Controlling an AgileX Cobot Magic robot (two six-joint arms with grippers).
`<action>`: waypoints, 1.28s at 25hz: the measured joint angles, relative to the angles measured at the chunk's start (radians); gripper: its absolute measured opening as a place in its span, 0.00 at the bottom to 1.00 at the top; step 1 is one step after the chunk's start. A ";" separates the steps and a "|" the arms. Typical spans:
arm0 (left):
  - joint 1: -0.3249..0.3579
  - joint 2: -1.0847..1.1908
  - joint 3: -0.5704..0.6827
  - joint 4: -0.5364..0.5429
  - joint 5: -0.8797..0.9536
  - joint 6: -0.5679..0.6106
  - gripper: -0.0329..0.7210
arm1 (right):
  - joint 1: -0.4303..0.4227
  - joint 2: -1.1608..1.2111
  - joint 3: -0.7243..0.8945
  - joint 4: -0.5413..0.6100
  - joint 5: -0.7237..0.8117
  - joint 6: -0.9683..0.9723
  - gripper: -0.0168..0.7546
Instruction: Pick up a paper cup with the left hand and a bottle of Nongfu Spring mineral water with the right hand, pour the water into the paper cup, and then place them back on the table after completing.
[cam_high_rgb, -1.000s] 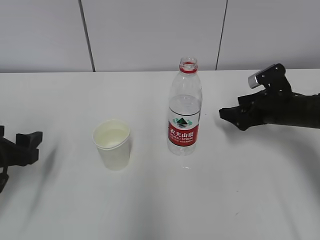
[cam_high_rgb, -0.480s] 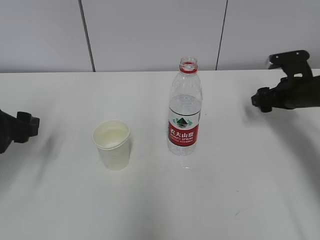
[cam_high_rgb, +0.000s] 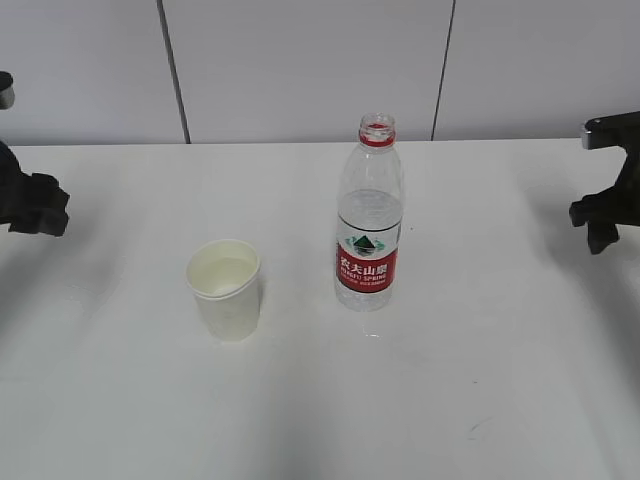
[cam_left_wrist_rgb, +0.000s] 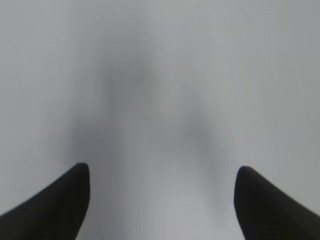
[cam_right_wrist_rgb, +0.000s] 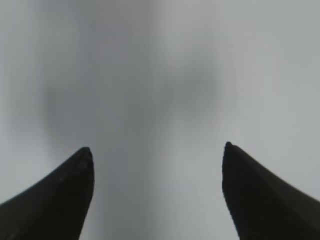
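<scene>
White counter (cam_high_rgb: 480, 400) under grey wall panels; we count one paper cup (cam_high_rgb: 226, 288), one bottle of Nongfu Spring mineral water (cam_high_rgb: 369, 226) and two grippers. Bottle stands upright near the counter's middle, long axis vertical, uncapped mouth pointing up, red label facing the exterior camera, water up to just above that label. Cup stands upright just beside it on its left, apart from it, mouth up, pale liquid inside. Left hand (cam_high_rgb: 32, 207) sits at the counter's left edge, partly cut off by the frame; right hand (cam_high_rgb: 605, 208) at the right edge, likewise cut off. Both well apart from cup and bottle. Wrist views: left fingers (cam_left_wrist_rgb: 55, 205) spread wide, nothing between; right fingers (cam_right_wrist_rgb: 260, 195) likewise spread, empty. Only blurred white counter shows below them.
</scene>
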 joint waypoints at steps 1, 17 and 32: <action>0.000 0.000 -0.031 0.002 0.044 0.000 0.77 | 0.000 0.000 -0.011 0.076 0.035 -0.057 0.79; 0.000 0.000 -0.319 0.018 0.613 0.000 0.76 | 0.000 0.000 -0.452 0.517 0.549 -0.382 0.79; 0.000 -0.032 -0.302 0.009 0.720 0.000 0.75 | 0.000 -0.120 -0.398 0.523 0.573 -0.428 0.79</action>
